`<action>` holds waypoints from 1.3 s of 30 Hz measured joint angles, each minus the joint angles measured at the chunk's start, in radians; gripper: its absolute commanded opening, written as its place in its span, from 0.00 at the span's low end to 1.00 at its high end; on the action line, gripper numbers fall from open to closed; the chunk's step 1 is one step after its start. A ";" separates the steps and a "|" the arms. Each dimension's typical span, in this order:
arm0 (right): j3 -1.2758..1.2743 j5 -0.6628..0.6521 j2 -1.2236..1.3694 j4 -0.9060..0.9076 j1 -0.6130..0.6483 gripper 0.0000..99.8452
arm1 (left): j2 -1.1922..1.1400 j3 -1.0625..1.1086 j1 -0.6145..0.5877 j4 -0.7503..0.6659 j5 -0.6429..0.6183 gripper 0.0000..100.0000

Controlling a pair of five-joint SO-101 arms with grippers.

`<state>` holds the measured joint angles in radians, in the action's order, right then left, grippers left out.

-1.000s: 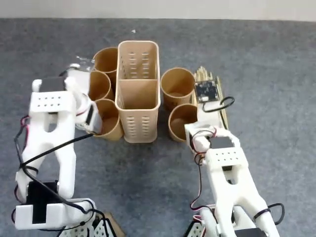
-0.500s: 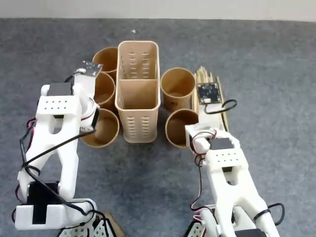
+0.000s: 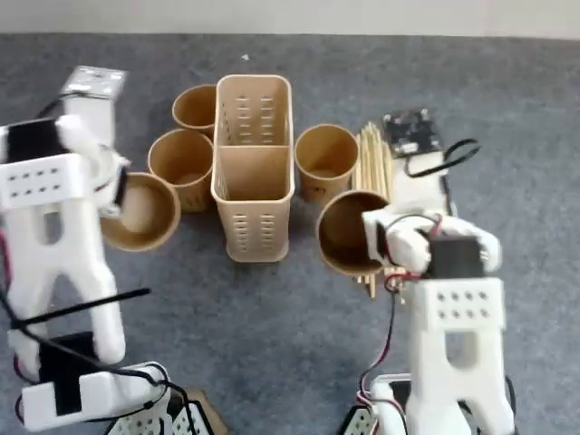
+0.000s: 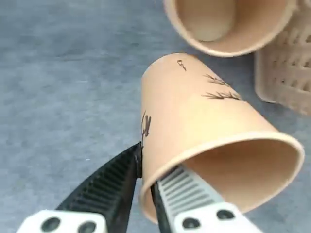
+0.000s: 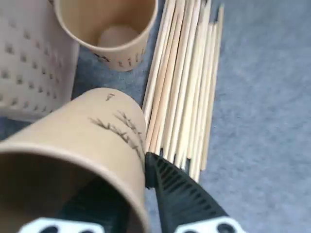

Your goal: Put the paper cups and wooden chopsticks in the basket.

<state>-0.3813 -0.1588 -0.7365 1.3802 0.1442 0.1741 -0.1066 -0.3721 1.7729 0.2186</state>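
Two cups hang tipped above the surface [image 3: 272,326]. The left gripper [image 4: 148,170] is clamped on the wall of the first cup [image 4: 209,121], left of the basket [image 3: 254,227]. The right gripper [image 5: 127,171] pinches the second cup [image 5: 73,141], right of the basket. Chopsticks [image 3: 373,159] lie right of the basket, and three spare cups [image 3: 181,163] stand beside it. Such thin rim grips could slip or crush, and arms converging on the basket might collide. One finger of each gripper is buried inside its cup; in the high view, part of the chopsticks' middle hides behind the second cup.

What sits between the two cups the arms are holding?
The basket stands between the left-held cup and right-held cup; the high view shows it.
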 measured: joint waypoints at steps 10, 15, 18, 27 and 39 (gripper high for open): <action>0.506 -0.014 0.035 0.129 0.009 0.00 | 0.339 -0.239 -0.068 -0.087 -0.048 0.01; 0.562 0.054 0.124 0.040 0.081 0.00 | 0.299 -0.319 0.163 -0.203 -0.126 0.01; 0.562 0.064 0.178 0.034 0.095 0.00 | 0.155 -0.353 0.304 -0.264 -0.167 0.01; 0.563 0.048 0.189 0.029 0.101 0.00 | -0.364 -0.698 0.476 -0.235 -0.207 0.01; 0.563 0.040 0.201 -0.038 0.103 0.00 | -0.568 -0.941 0.523 -0.008 -0.247 0.01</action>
<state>0.1818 -0.1189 -0.5355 1.3418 0.2470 -0.3936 -1.0472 0.1511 1.7653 -0.0284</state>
